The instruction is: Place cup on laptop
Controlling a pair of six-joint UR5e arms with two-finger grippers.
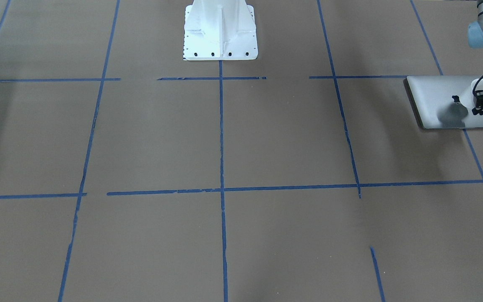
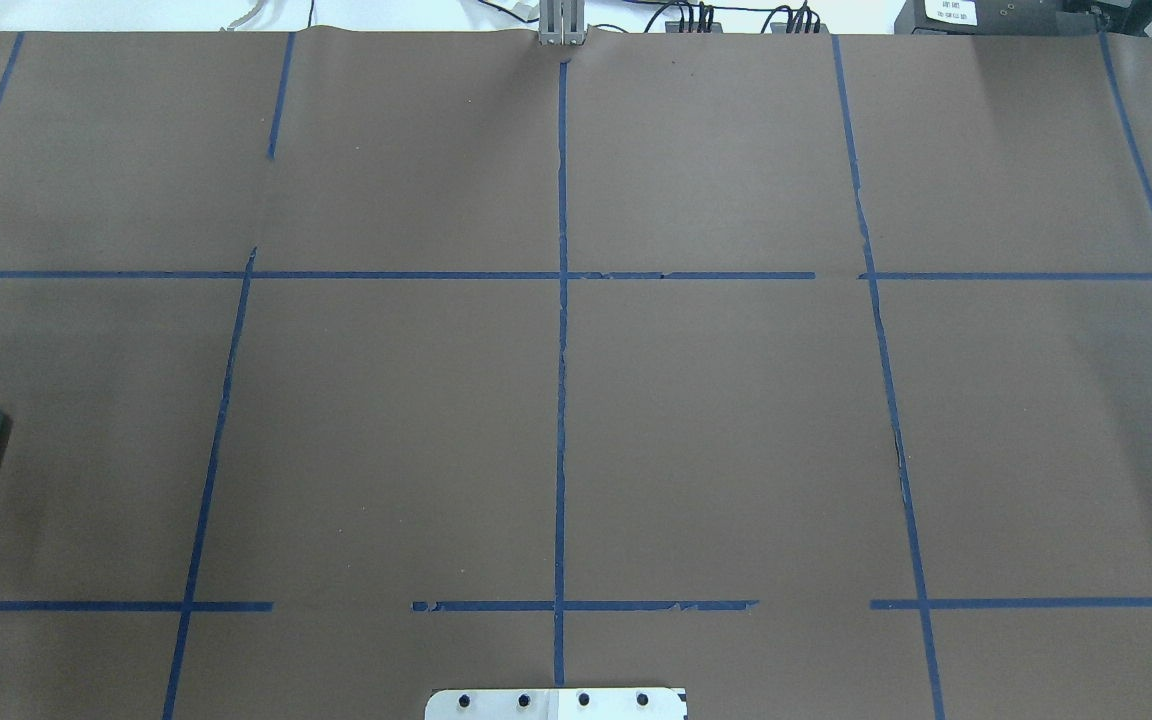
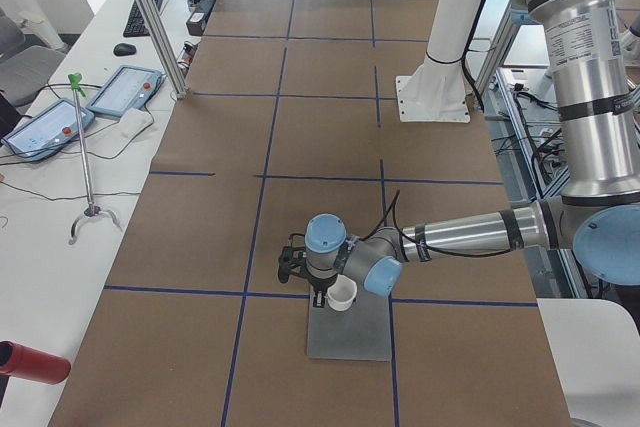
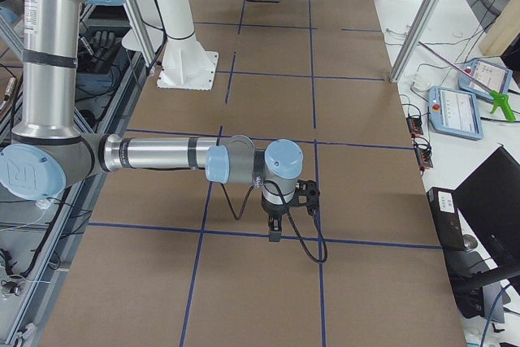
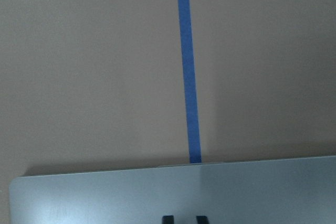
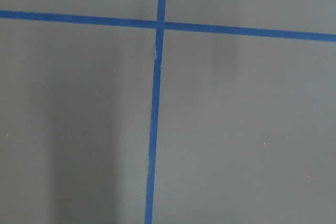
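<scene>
Brown paper counter (image 1: 266, 138) with a blue tape grid fills pretty much every view. My left arm (image 3: 470, 232) comes in from the right edge of the left-side view and reaches low across to the middle of the frame. My right arm (image 4: 154, 154) does the same from the left edge of the right-side view, wrist pointing down at bare paper near a tape crossing.

Next is the laptop (image 1: 438, 96), lid shut, lying flat at the far right of the front view and just inside the frame edge. Its dark logo (image 1: 456, 99) faces up.

My left gripper (image 1: 479, 108) sits over the lid just right of that logo, right up against the cup (image 1: 477, 88). It's pinching the cup. The right gripper (image 4: 275, 236) shows up large in the right-side view, empty, though I can't tell if it's open or closed.

The little white cup is over the upper right part of the lid. Whether it's touching the lid, I can't tell.
</scene>
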